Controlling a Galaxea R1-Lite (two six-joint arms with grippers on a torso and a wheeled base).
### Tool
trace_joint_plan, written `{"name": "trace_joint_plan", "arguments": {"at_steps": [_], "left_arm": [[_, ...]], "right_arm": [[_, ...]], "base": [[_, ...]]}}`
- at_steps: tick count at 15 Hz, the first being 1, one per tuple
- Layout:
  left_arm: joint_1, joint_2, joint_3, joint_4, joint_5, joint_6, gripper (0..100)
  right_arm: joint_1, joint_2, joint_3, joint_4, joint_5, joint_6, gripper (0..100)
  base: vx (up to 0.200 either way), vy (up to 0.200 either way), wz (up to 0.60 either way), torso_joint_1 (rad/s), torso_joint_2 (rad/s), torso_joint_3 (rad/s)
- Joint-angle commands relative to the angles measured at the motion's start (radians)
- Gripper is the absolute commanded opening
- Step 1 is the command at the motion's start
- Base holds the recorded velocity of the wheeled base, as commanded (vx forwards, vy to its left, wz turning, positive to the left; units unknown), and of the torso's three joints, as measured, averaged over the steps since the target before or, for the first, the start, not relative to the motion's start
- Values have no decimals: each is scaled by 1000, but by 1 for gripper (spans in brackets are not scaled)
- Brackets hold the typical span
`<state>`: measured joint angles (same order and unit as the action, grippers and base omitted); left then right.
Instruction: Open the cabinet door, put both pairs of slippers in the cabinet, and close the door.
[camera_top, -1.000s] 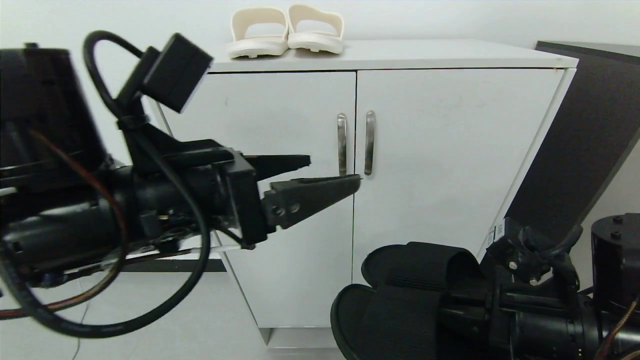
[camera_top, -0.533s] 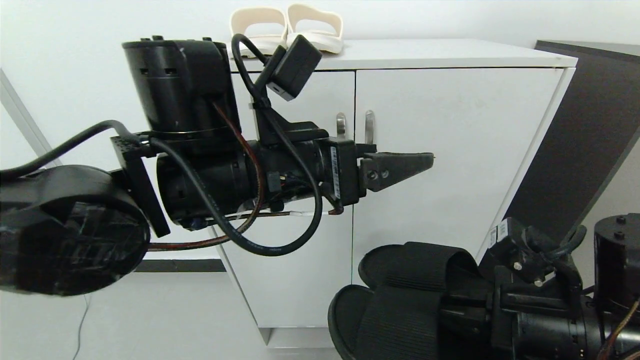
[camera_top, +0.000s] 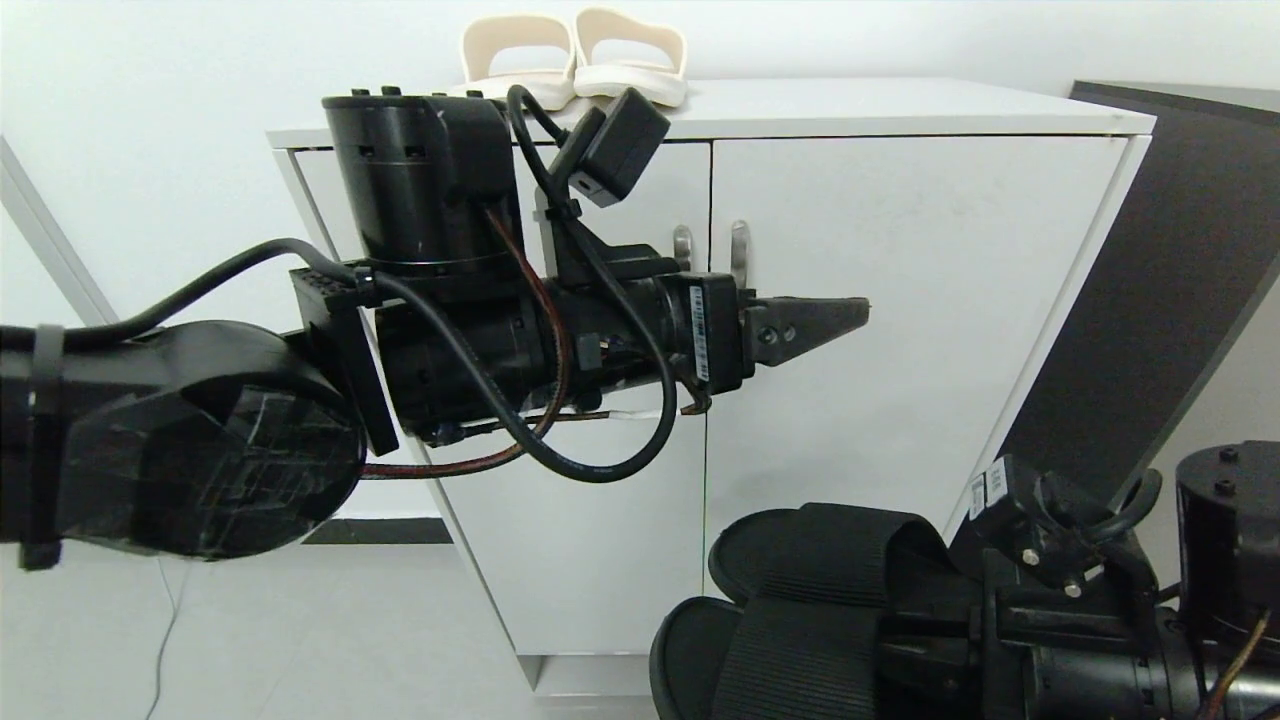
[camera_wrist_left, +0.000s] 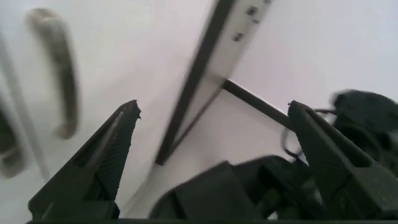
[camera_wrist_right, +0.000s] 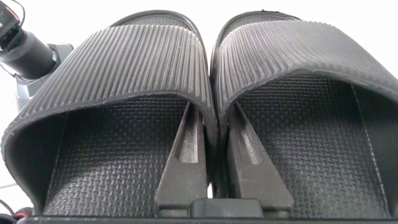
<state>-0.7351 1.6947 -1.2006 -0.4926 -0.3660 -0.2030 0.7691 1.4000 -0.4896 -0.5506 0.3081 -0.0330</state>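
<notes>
Gripping only the two touching inner walls of the black slippers (camera_wrist_right: 143, 68), held the right pincer (camera_wrist_right: 217, 162) narrow, one finger inside each shoe. Risked dropping the pair under any jolt, given soft walls and so slight a hold. Risked, too, bumping the toes against the cabinet (camera_top: 900, 250), shut and just ahead of that pincer.

Farther out, held the left pincer (camera_wrist_left: 214, 155) wide, on nothing, side-on before the right door. Showed a handle (camera_wrist_left: 59, 81) outside one finger, not between the two. Could have closed on air there, or scraped the panel. Could have caught the wrong handle, with both bars close together at the seam, partly behind that pincer's wrist.

Found the black pair side by side, broad ribbed straps arching over pebbled footbeds, toes away from the right pincer. Found both doors flush, handles slim, metal, upright. Saw the white slippers (camera_top: 575, 60) above and beyond the left pincer, on the cabinet top, close together, soles down.
</notes>
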Motion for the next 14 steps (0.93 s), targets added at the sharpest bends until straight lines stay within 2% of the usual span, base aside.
{"name": "trace_joint_plan", "arguments": {"at_steps": [1, 4, 8, 12, 14], "left_arm": [[0, 10, -4, -1, 36, 0, 100], [16, 16, -10, -3, 87, 0, 100], [57, 43, -37, -1, 93, -1, 100], [59, 111, -96, 0, 105, -6, 100], [59, 149, -139, 2, 105, -21, 100]], "right_arm": [[1, 4, 0, 0, 0, -1, 0], [1, 5, -1, 0, 0, -2, 0], [1, 7, -4, 0, -1, -2, 0], [1, 5, -4, 0, -1, -2, 0], [1, 5, -4, 0, -3, -2, 0]], "base": [[0, 0, 0, 0, 0, 0], [0, 0, 0, 0, 0, 0], [0, 0, 0, 0, 0, 0], [0, 0, 0, 0, 0, 0], [0, 0, 0, 0, 0, 0]]}}
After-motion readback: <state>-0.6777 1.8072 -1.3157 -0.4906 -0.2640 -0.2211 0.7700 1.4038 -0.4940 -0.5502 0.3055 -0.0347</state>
